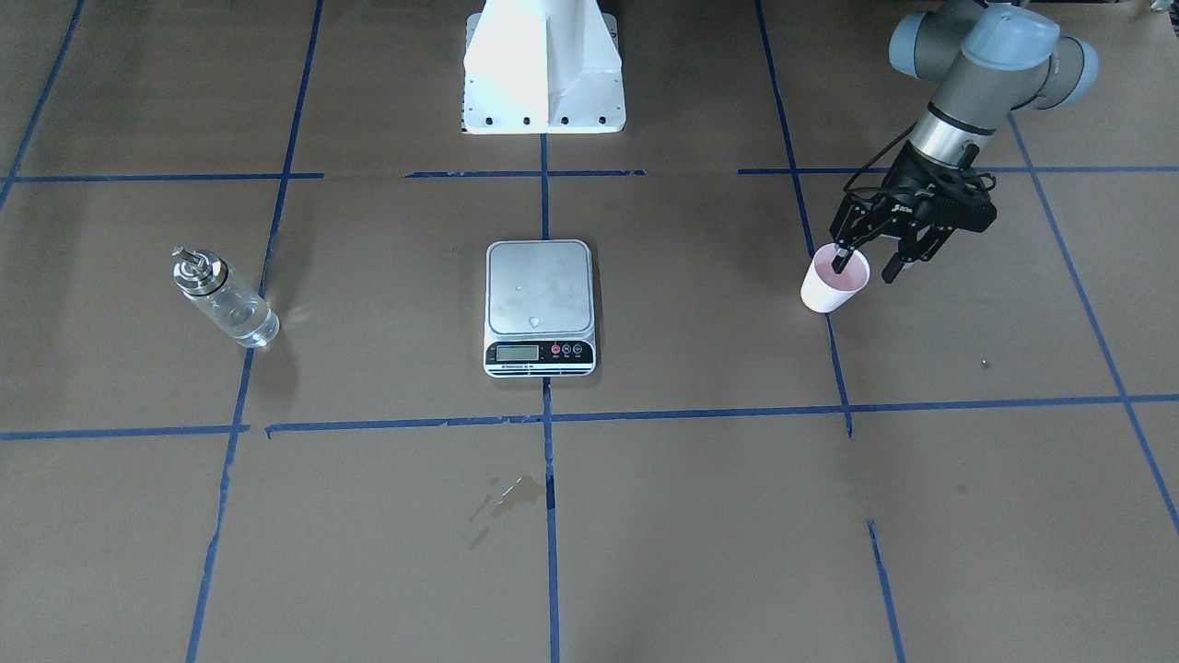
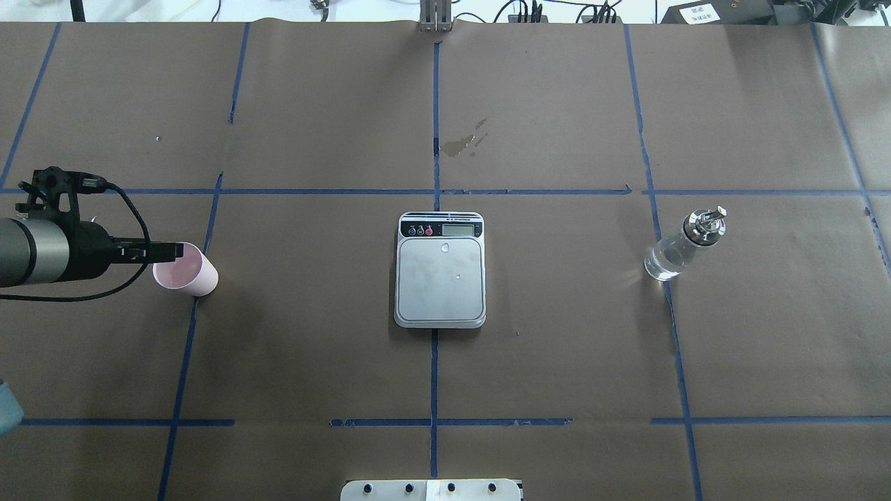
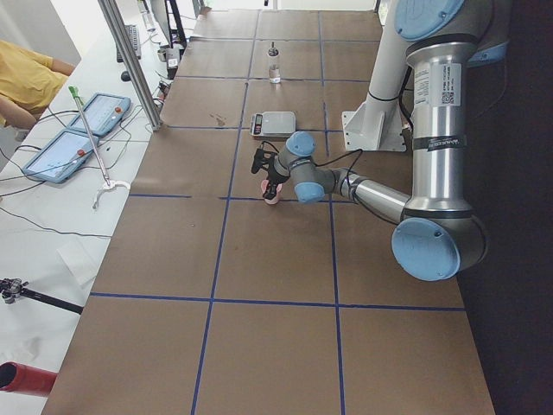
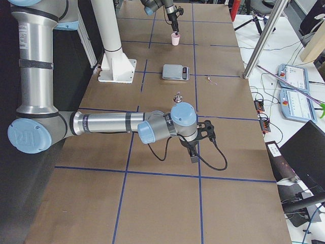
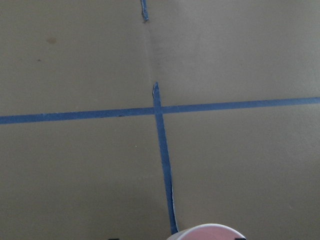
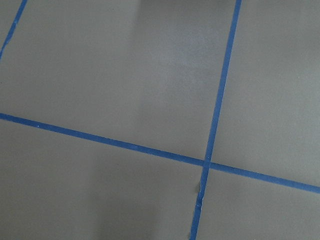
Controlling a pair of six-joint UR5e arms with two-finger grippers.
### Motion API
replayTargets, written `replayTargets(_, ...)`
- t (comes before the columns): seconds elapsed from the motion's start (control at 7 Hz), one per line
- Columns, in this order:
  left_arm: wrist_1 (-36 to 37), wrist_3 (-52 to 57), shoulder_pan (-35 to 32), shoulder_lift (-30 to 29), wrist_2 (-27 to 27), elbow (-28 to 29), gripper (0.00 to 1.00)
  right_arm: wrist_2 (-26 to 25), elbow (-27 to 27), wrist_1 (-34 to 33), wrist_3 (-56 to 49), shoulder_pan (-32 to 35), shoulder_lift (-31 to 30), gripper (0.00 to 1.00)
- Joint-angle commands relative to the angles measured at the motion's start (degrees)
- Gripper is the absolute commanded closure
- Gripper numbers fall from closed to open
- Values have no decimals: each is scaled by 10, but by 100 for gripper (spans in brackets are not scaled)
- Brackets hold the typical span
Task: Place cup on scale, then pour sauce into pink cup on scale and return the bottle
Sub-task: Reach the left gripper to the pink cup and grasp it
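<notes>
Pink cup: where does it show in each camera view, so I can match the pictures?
Front-facing: the cup is right of centre, right of the scale.
Overhead: the cup is far left, left of the scale.
Exterior left: the cup is central, nearer than the scale.
Exterior right: the cup is near the top, beyond the scale.
Left wrist: only the cup's rim, bottom edge.
Right wrist: not in it.
Shared landmark: the scale.

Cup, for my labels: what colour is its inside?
The cup is pale pink inside, clearest in the front-facing view.
</notes>
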Motion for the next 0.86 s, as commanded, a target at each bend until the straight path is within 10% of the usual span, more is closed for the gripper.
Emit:
replayTargets(0.0, 0, -1, 6, 8, 5, 1, 52, 0, 1, 0, 0, 0, 0, 0)
replayTargets(0.71, 0, 0, 5, 14, 29, 0, 100, 0, 1, 0, 0, 0, 0, 0)
